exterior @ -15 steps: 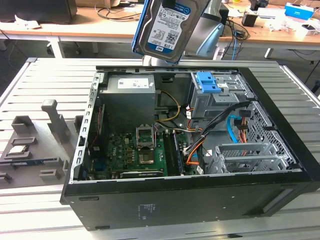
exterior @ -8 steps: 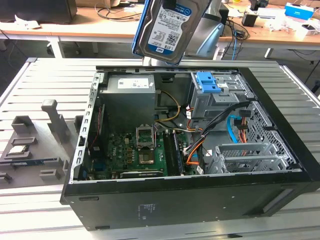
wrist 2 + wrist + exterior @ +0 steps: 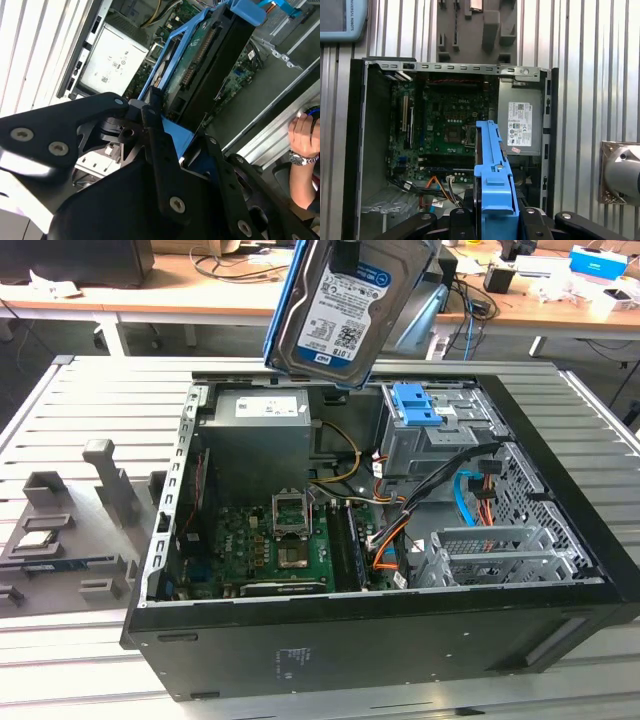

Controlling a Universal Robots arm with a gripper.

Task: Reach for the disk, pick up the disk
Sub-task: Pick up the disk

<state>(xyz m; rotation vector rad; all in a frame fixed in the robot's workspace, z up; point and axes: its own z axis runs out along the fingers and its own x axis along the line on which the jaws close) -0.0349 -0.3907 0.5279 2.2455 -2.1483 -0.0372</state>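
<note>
The disk (image 3: 340, 315), a silver hard drive with a blue-and-white label and a blue side rail, hangs tilted in the air above the open computer case (image 3: 380, 630). In both wrist views my gripper (image 3: 495, 222) (image 3: 177, 125) is shut on it, with black fingers (image 3: 461, 222) pressing on either side of the blue rail (image 3: 494, 170). In the second wrist view the disk (image 3: 200, 65) shows its dark underside and connector edge, well clear of the case below.
The case lies open on a slatted metal table (image 3: 90, 650), showing motherboard (image 3: 270, 540), power supply (image 3: 255, 435), cables and a blue drive bay (image 3: 415, 405). Grey stand blocks (image 3: 100, 500) sit at the exterior view's left. A person's hand (image 3: 302, 145) rests by the case. A teach pendant (image 3: 342, 20) lies nearby.
</note>
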